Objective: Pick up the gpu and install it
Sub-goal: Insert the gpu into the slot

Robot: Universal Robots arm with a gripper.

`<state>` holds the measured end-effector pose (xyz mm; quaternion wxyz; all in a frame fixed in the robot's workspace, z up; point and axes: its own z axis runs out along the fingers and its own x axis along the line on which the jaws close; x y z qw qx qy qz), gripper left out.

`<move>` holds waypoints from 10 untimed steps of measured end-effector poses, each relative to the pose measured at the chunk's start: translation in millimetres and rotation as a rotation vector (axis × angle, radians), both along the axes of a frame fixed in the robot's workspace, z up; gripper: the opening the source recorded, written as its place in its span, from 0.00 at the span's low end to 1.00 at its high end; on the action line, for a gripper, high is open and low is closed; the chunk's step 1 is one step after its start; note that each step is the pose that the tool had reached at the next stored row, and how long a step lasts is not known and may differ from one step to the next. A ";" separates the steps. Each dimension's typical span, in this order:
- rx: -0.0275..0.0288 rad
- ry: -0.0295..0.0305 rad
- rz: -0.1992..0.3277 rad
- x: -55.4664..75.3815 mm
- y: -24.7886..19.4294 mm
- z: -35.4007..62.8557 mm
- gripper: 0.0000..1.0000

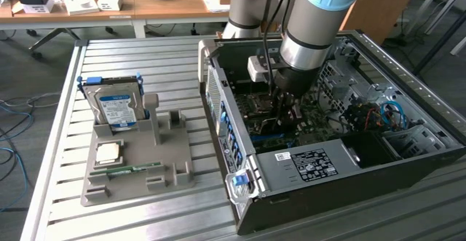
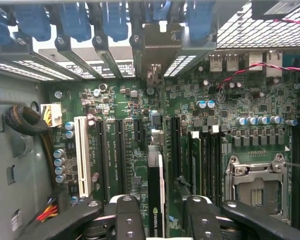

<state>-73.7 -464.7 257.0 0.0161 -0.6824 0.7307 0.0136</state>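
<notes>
The gpu [image 2: 155,190] stands on edge over the green motherboard [image 2: 120,100], a dark card with a logo on its upper edge. Its silver bracket [image 2: 152,55] reaches the case's rear slot openings. My gripper [image 2: 157,220] straddles the card, one black finger [image 2: 127,220] on each side, not closed on it. In the exterior view my gripper [image 1: 282,113] is low inside the open computer case [image 1: 328,159], and the arm hides most of the card.
Blue slot latches [image 2: 75,22] line the case's rear wall. The bare CPU socket [image 2: 255,185] and memory slots lie beside the card. On the slatted table, a grey fixture [image 1: 138,164] holds a hard drive [image 1: 113,107], a chip [image 1: 108,152] and a memory stick [image 1: 131,169].
</notes>
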 end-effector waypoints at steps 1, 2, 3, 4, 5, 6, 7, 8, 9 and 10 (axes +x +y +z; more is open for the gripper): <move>-0.0002 0.0001 0.000 -0.1 0.0 1.3 0.40; -0.0001 0.0000 0.000 -0.1 0.0 2.7 0.40; 0.0000 0.0000 0.000 -0.1 0.0 4.4 0.40; -0.0001 0.0000 0.000 -0.1 0.0 6.3 0.40; 0.0000 -0.0001 0.000 -0.1 0.0 8.1 0.40; 0.0000 -0.0001 0.000 -0.1 0.1 10.0 0.40; -0.0001 0.0000 0.000 -0.1 0.1 11.9 0.40; -0.0001 0.0000 0.000 -0.1 0.1 14.1 0.40; 0.0000 0.0000 0.000 -0.1 0.1 16.3 0.40; 0.0000 0.0000 0.000 -0.1 0.1 18.7 0.40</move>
